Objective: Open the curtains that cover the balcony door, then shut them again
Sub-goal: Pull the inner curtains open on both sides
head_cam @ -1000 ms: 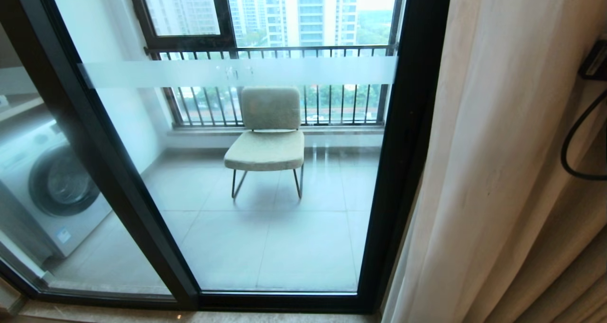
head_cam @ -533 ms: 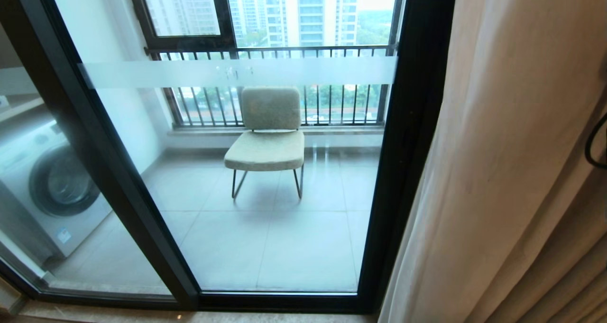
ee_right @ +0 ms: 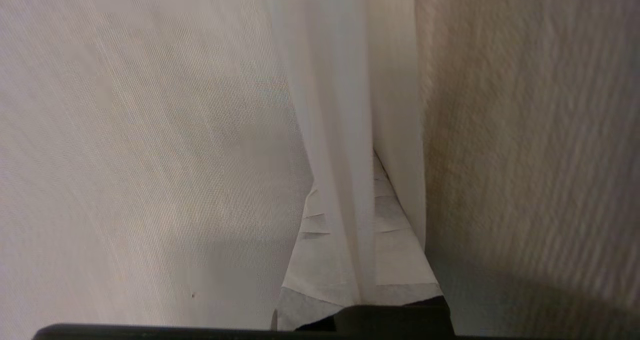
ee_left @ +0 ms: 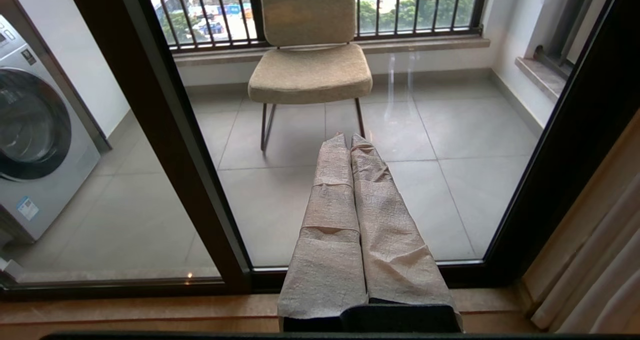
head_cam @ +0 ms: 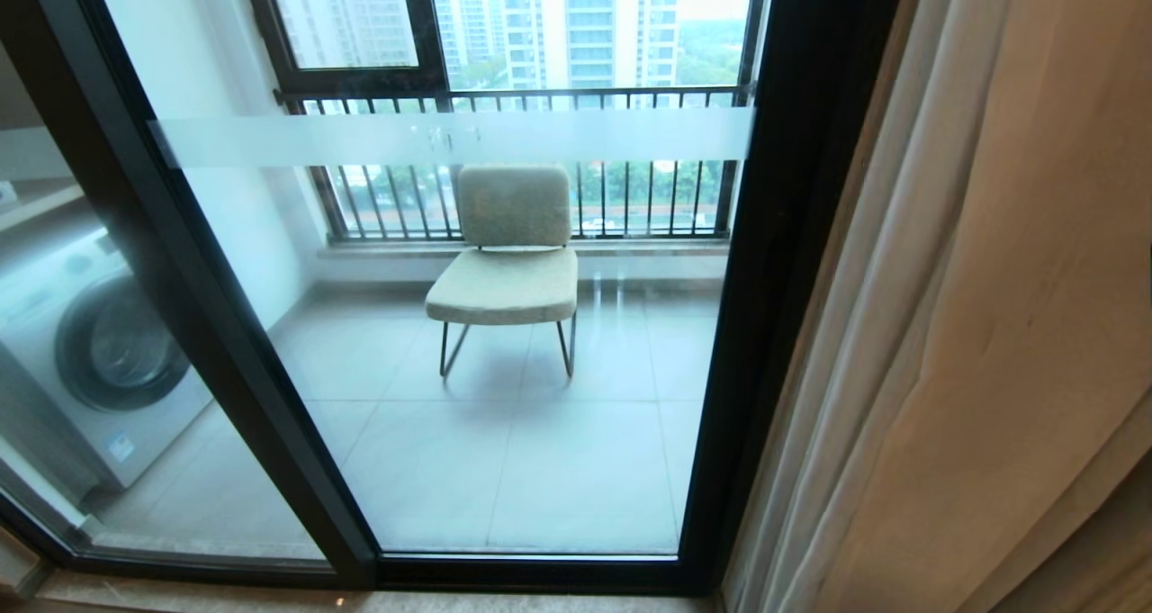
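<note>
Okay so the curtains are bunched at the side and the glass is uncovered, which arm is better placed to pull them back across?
Right, probably. The right gripper is shut, buried in the curtains at the right of the balcony door. The left gripper is shut, facing bare glass, away from the fabric.

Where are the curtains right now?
In the head view the curtains hang gathered at the right edge, just right of the balcony door and its black frame, leaving the glass uncovered.

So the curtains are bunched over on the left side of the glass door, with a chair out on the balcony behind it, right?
Not quite: the curtains hang on the right side of the balcony door, as the head view shows. The chair does stand on the balcony behind the glass.
</note>
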Robot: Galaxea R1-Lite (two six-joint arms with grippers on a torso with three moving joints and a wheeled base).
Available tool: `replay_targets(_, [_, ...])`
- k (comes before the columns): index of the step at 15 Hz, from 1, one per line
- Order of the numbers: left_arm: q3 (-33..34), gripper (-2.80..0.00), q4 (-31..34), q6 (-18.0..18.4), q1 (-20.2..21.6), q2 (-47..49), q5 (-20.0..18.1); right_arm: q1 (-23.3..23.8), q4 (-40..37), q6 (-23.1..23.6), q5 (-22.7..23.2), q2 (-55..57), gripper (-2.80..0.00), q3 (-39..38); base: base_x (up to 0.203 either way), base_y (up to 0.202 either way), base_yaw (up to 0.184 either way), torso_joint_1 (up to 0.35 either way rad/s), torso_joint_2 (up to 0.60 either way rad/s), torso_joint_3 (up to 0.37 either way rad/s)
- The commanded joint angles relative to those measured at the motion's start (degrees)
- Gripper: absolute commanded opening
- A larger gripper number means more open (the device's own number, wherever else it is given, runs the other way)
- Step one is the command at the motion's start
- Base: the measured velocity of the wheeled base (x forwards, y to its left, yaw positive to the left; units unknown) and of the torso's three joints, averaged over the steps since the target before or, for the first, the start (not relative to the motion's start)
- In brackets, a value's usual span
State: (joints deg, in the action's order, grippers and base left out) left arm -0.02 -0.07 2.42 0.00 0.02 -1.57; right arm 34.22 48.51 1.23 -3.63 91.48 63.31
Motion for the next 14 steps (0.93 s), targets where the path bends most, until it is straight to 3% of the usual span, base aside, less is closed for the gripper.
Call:
replay_targets(1, [0.0, -2.8, 0.0, 0.0, 0.0, 0.0, 0.0, 4.4, 0.1, -0.4, 0.8, 1.2, -2.8, 0.0, 0.0, 0.0, 0.0, 0.0, 0.0, 0.0])
replay_targets(6, [0.0, -2.8, 0.0, 0.0, 0.0, 0.0, 0.0, 10.9, 1.5, -0.9, 3.2, 2.5, -2.8, 0.0, 0.0, 0.0, 0.0, 0.0, 0.0, 0.0])
replay_targets(14, [0.0, -2.8, 0.0, 0.0, 0.0, 0.0, 0.0, 12.3, 2.7, -0.2, 5.1, 2.7, -2.8, -0.4, 0.0, 0.0, 0.0, 0.0, 0.0, 0.0])
